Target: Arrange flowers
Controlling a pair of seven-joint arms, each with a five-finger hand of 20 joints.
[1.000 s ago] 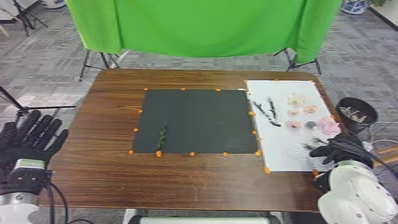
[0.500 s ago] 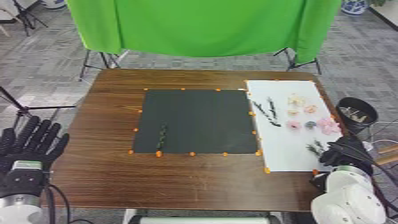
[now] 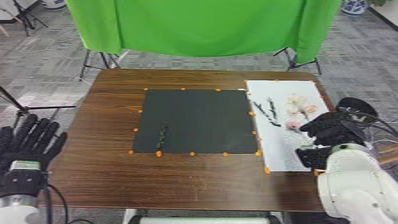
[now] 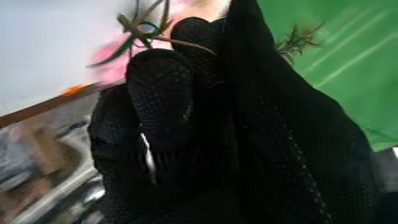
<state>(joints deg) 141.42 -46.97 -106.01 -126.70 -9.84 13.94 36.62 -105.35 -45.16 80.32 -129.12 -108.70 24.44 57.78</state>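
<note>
A green sprig point(image 4: 135, 30) sits pinched in the curled fingers of the right hand point(image 3: 336, 131), above the white sheet point(image 3: 277, 150) at right of frame, beside pale flowers point(image 3: 296, 101). Picking appears the step underway; next should come a carry to the dark mat point(image 3: 200, 120) at center, near its lone stem point(image 3: 163, 136). At lower left, the left hand point(image 3: 25, 154) lies empty, fingers straight.

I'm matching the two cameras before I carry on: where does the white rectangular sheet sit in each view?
Head view: the white rectangular sheet lies on the right of the brown wooden table, with the right robot hand over its right edge.
Right wrist view: it is the pale area beyond the black-gloved fingers, along the brown table edge.
Shared landmark: the green cloth, across the fingers from the sheet in the wrist view.
</note>
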